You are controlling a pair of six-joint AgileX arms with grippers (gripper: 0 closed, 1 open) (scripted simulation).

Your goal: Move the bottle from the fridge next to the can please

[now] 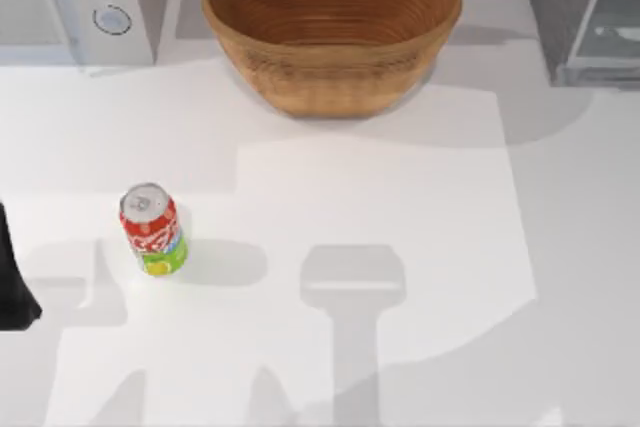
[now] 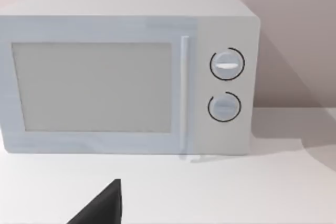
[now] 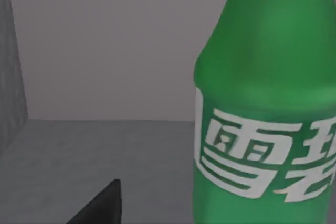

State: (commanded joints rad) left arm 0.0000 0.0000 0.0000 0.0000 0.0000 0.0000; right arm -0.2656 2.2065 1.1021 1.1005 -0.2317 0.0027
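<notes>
Green bottle [image 3: 268, 114] sits upright on the grey floor of the fridge [image 1: 585, 7], close in front of your right wrist camera. Fridge is at the table's far right corner; the can [image 1: 153, 230] stands well apart, left of centre. One dark right fingertip [image 3: 100, 205] pokes into that view, beside the bottle and not touching it. Can't tell whether the right jaws are spread or closed, so check before advancing. You're likely still on the approach. Centre the bottle between the fingers, grip the body at the label band, not the neck, and lift straight before backing out past the door. Left arm [image 1: 15, 277] is parked at the left edge, facing the microwave [image 2: 126, 72]; its jaw state is unreadable too.
</notes>
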